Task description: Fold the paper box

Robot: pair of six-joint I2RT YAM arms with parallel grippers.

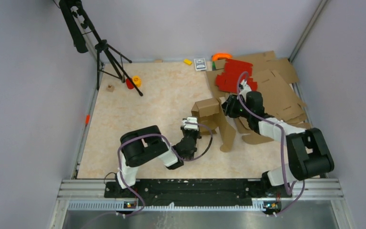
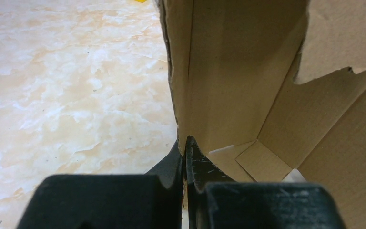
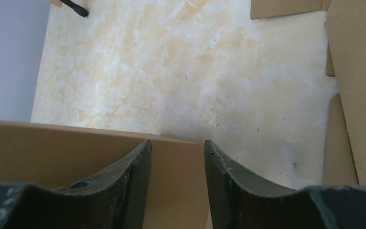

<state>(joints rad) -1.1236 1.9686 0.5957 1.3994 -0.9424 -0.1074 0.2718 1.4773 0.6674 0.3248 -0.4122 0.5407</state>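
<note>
Paper box [image 1: 208, 109] is found half-erected right of the table's [image 1: 147, 109] middle, nearer the right edge than the left. One closed block is raised at its far end. A tall panel is stood on edge toward the near edge.

Left gripper [image 1: 189, 125] is set against the box's near-left side. In the left wrist view the jaws of the left gripper [image 2: 186, 143] are seen pressed together, with the bottom of an upright wall of the box [image 2: 228, 86] pinched between them. An inner corner and a floor flap are seen just right of that wall.

Right gripper [image 1: 228, 106] is placed at the box's right side. From the right wrist, the jaws of the right gripper [image 3: 177, 143] are seen spread. A brown panel edge [image 3: 52, 152] is crossed behind them and nothing is clamped.

Flat brown sheets [image 1: 276, 90] are piled at the far right corner, with red sheets [image 1: 233, 74] laid on them. A tripod [image 1: 102, 52] is stood at the far left corner.
</note>
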